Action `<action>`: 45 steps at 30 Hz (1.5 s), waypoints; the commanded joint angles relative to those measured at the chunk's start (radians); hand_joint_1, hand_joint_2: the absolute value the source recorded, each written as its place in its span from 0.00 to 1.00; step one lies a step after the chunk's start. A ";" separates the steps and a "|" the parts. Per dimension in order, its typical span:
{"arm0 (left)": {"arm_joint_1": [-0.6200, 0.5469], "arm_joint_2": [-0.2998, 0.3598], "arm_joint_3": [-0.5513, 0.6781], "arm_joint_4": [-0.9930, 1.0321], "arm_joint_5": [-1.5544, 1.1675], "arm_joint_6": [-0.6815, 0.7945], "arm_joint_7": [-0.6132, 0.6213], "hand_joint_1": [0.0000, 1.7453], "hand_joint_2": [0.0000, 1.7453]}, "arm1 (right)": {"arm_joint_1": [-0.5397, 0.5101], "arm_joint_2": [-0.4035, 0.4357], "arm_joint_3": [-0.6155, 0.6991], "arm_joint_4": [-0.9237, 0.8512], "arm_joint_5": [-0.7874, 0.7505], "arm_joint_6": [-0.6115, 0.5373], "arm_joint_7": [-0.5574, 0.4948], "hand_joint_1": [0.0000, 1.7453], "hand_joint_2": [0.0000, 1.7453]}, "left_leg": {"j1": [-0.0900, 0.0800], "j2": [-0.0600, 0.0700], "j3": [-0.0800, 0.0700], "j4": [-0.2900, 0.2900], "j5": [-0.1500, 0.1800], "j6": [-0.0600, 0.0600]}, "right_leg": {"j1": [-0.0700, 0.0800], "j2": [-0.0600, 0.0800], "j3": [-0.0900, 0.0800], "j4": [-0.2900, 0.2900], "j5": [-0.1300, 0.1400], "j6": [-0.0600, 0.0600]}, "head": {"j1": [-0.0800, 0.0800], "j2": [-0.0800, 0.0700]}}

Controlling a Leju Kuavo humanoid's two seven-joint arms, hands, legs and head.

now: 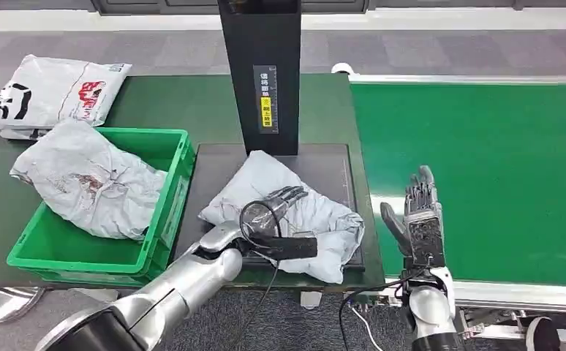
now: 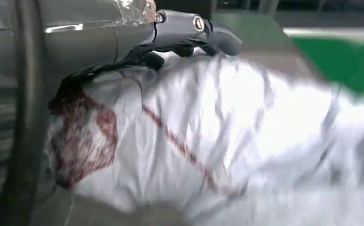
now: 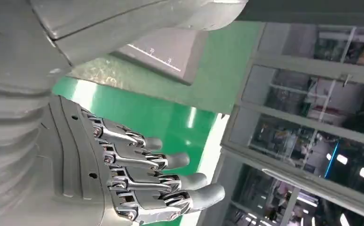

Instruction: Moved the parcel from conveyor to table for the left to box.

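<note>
The grey parcel (image 1: 284,212), a crumpled poly mailer, lies on the dark scale platform (image 1: 214,175) on the table, at the foot of the black post (image 1: 259,73). The left hand (image 1: 278,212) rests on top of it, dark fingers (image 1: 291,194) stretched toward one o'clock across the bag's middle; whether they pinch the film or merely lie on it cannot be told. In the left wrist view the parcel (image 2: 217,136) is blurred, with red print on its crumpled film, and the thick thumb (image 2: 194,28) sits along its edge.

At three o'clock from the parcel, well apart from it, the right hand (image 1: 417,223) stands upright over the edge of the green conveyor belt (image 1: 499,161), fingers straight and close together and holding nothing; the right wrist view shows these fingers (image 3: 142,174) extended side by side.

At nine o'clock from the parcel a green crate (image 1: 167,146) holds another crumpled grey mailer (image 1: 90,183). Beyond it, at eleven o'clock, a white printed bag (image 1: 50,91) lies on the table (image 1: 192,102), its near edge hidden behind the crate's load.
</note>
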 commanded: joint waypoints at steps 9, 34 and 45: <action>-0.013 0.039 -0.157 0.125 -0.039 -0.025 0.027 0.40 1.00 | -0.047 0.018 -0.064 0.051 -0.005 0.008 0.004 0.00 1.00 | 0.000 0.002 0.008 -0.002 -0.001 0.002 | 0.000 0.002 0.008 -0.002 0.000 0.001 | 0.000 0.000; -0.050 0.201 0.389 -0.527 -0.112 0.419 0.035 1.00 1.00 | 0.043 0.045 -0.111 -0.068 -0.006 -0.009 0.010 0.00 1.00 | 0.001 0.003 0.005 0.001 -0.002 0.001 | 0.001 0.002 0.005 0.001 0.000 0.000 | 0.000 0.000; -0.037 0.240 0.470 -0.396 -0.089 0.534 -0.067 1.00 1.00 | 0.055 0.038 -0.129 -0.069 -0.015 0.000 0.000 0.00 1.00 | 0.004 0.004 0.002 -0.001 0.002 -0.004 | 0.003 0.003 -0.001 0.000 0.002 -0.005 | 0.000 0.000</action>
